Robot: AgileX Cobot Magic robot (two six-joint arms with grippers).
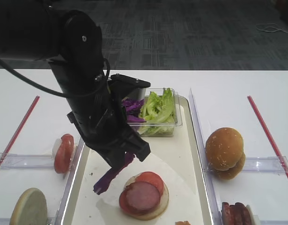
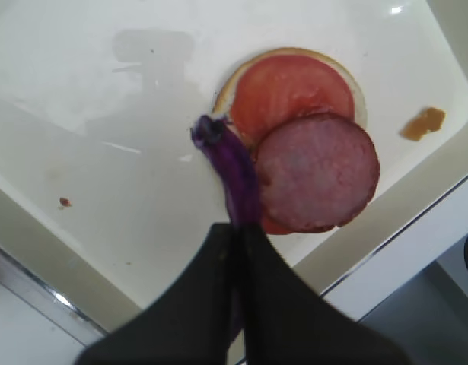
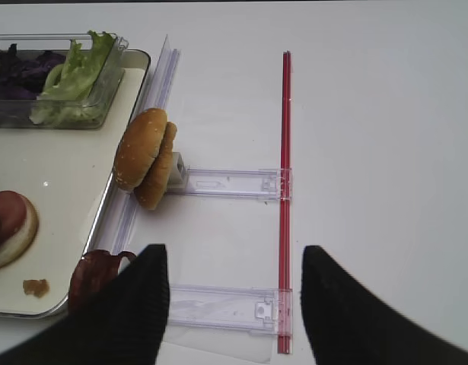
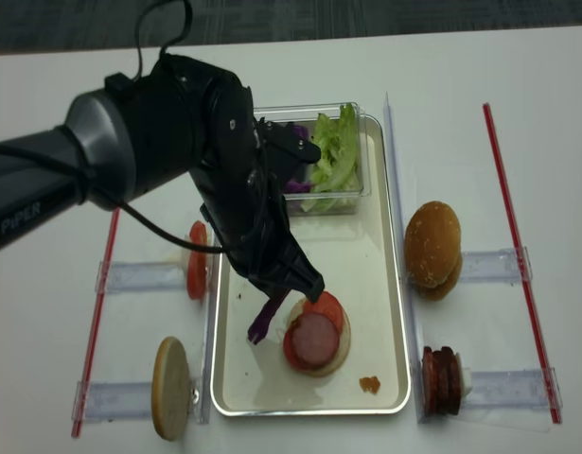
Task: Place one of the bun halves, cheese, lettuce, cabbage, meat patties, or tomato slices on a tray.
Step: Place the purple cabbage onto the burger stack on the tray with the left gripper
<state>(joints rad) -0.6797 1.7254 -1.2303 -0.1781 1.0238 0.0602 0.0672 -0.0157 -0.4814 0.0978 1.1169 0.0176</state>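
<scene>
My left gripper (image 2: 240, 228) is shut on a long purple cabbage (image 2: 232, 171) strip that dangles over the cream tray (image 1: 181, 154). The strip (image 1: 111, 176) hangs just left of a pale bun half (image 1: 160, 205) topped with a tomato slice (image 2: 287, 87) and a meat patty (image 2: 317, 171). The strip's lower end is close to the tray floor; I cannot tell whether it touches. My right gripper (image 3: 234, 255) stands open over the white table right of the tray, holding nothing. Lettuce (image 1: 158, 108) and more cabbage (image 1: 132, 108) fill a clear tub at the tray's far end.
Two bun halves (image 1: 224, 150) stand on a clear holder right of the tray, with meat patties (image 4: 442, 380) nearer the front. Left of the tray are tomato slices (image 1: 64, 152) and a bun half (image 1: 29, 208). Red strips (image 1: 268, 131) edge both sides. A crumb (image 2: 424, 122) lies on the tray.
</scene>
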